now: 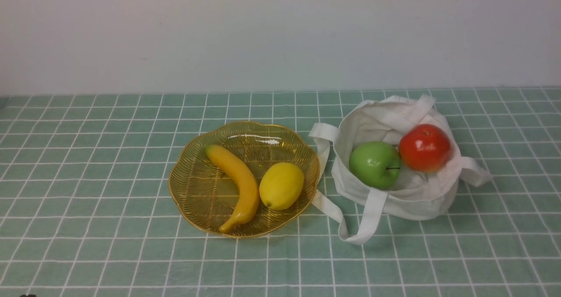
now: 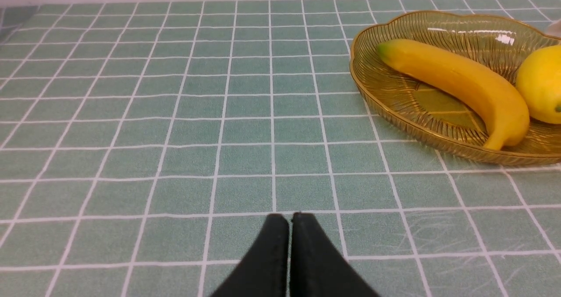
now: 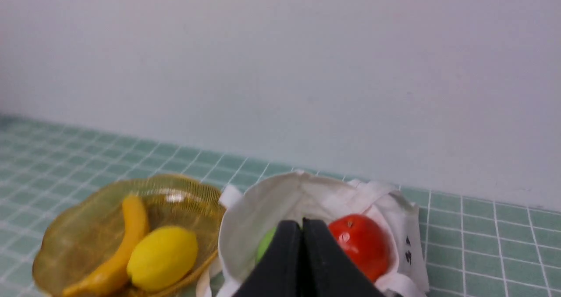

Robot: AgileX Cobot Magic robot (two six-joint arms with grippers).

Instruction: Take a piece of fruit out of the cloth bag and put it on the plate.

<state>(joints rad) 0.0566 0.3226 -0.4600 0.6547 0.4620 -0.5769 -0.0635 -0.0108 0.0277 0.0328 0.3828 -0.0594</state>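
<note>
A bright yellow lemon [image 1: 281, 185] lies in the amber ribbed plate [image 1: 193, 187], beside a banana [image 1: 236, 183]. To the plate's right the off-white cloth bag [image 1: 416, 200] stands open with a green apple [image 1: 374, 164] and a red apple [image 1: 424, 147] inside. Neither arm shows in the front view. My left gripper [image 2: 290, 216] is shut over the bare cloth, well short of the plate [image 2: 394, 100]. Back from the bag [image 3: 258, 209] and raised, my right gripper [image 3: 301, 221] is shut on nothing. It partly hides the green apple [image 3: 264, 244]; the lemon [image 3: 162, 257] rests in the plate [image 3: 65, 244].
A green tablecloth with white grid lines [image 1: 87, 157] covers the whole table up to a plain pale wall [image 1: 280, 34]. The bag's strap handles [image 1: 350, 227] trail onto the cloth between bag and plate.
</note>
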